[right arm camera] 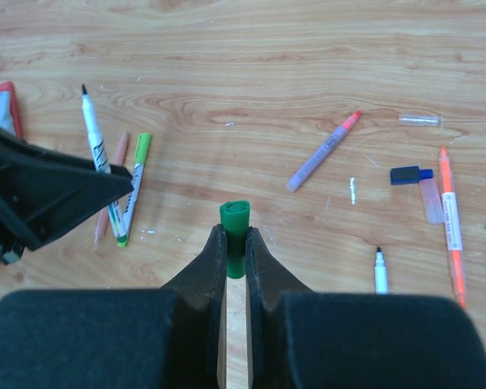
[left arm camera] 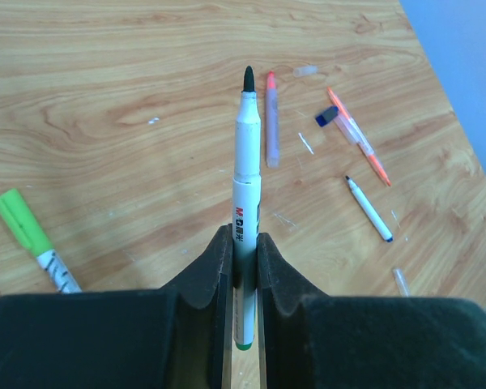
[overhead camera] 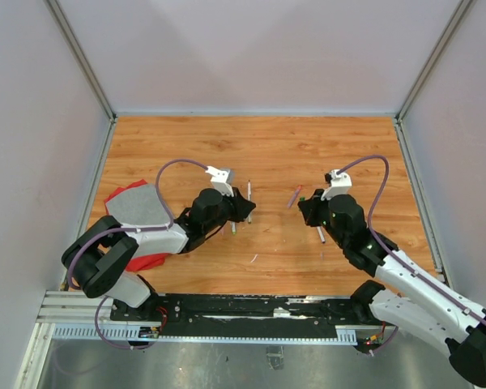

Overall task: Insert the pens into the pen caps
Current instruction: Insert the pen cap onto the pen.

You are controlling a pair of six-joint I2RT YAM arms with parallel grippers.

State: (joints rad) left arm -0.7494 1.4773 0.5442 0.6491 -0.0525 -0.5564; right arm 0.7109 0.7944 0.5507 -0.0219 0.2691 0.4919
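Observation:
My left gripper (left arm camera: 243,243) is shut on a white pen (left arm camera: 245,162) with a green rear end; its dark tip points forward, away from the jaws. My right gripper (right arm camera: 236,239) is shut on a green pen cap (right arm camera: 234,215), whose open end sticks out past the fingertips. In the top view the left gripper (overhead camera: 247,209) and right gripper (overhead camera: 304,209) face each other across a gap at mid-table. The right wrist view shows the left gripper (right arm camera: 49,194) with its pen (right arm camera: 93,134) off to the left.
Loose on the wood lie a purple pen with a pink tip (right arm camera: 324,151), an orange pen (right arm camera: 451,223), a blue cap (right arm camera: 410,174), an uncapped white pen (right arm camera: 381,271), a lime-capped pen (right arm camera: 136,186) and a clear cap (right arm camera: 419,120). A red and grey pouch (overhead camera: 134,211) lies at the left.

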